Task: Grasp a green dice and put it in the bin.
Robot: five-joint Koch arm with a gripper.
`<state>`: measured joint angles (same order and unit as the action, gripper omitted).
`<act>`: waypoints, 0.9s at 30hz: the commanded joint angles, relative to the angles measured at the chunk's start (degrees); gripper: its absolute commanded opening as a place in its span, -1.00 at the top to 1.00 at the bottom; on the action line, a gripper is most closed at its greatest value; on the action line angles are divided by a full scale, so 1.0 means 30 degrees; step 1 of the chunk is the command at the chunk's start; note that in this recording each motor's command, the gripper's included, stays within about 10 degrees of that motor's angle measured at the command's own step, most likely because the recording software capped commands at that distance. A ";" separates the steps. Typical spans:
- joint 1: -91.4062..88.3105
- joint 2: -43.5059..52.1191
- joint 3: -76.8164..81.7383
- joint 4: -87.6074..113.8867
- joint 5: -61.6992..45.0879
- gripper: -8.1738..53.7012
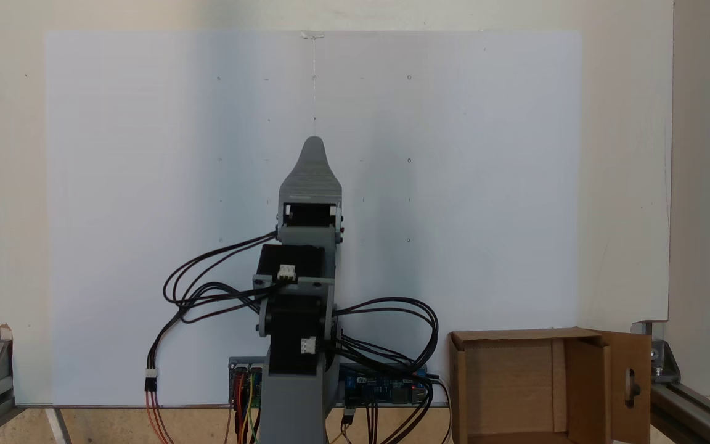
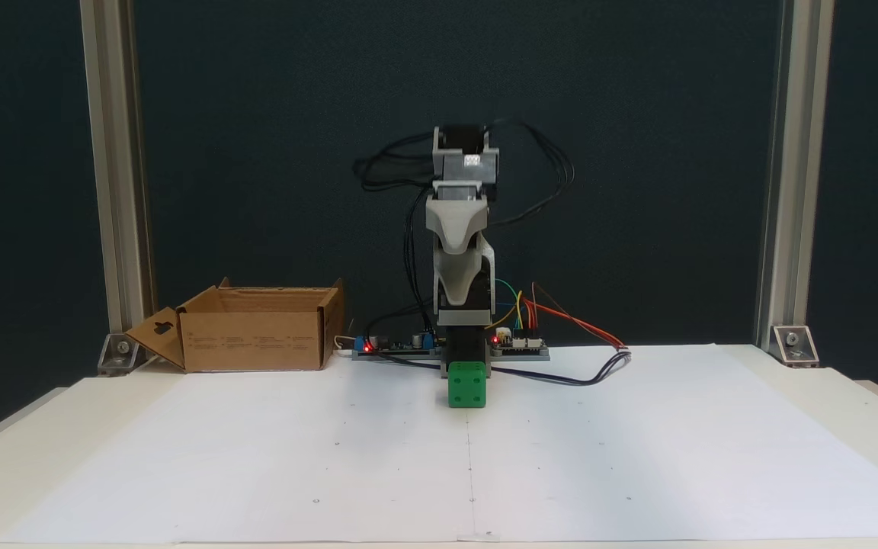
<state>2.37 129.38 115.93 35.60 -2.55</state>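
Pale tabletop under a white paper sheet, backed by a dark wall.
Lying flat across most of the table, showing small faint marks and a thin centre line; standing at both back corners, aluminium posts on metal brackets; catching soft, even light, slightly brighter toward the middle.

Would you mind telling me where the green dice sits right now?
In a fixed view, the green dice rests on the white paper at centre, directly in front of the arm's base, well right of the cardboard box.
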 commanded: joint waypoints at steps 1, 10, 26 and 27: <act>-0.0293 0.2021 -0.1465 0.2982 0.1523 -0.66; 0.0059 0.1641 -0.1729 1.3096 0.2373 -0.72; -0.0264 -0.0791 -0.0439 1.1953 0.2871 -0.74; -0.0322 -0.0996 0.0000 1.1309 0.2871 -0.74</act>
<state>2.11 127.27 116.10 71.81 3.34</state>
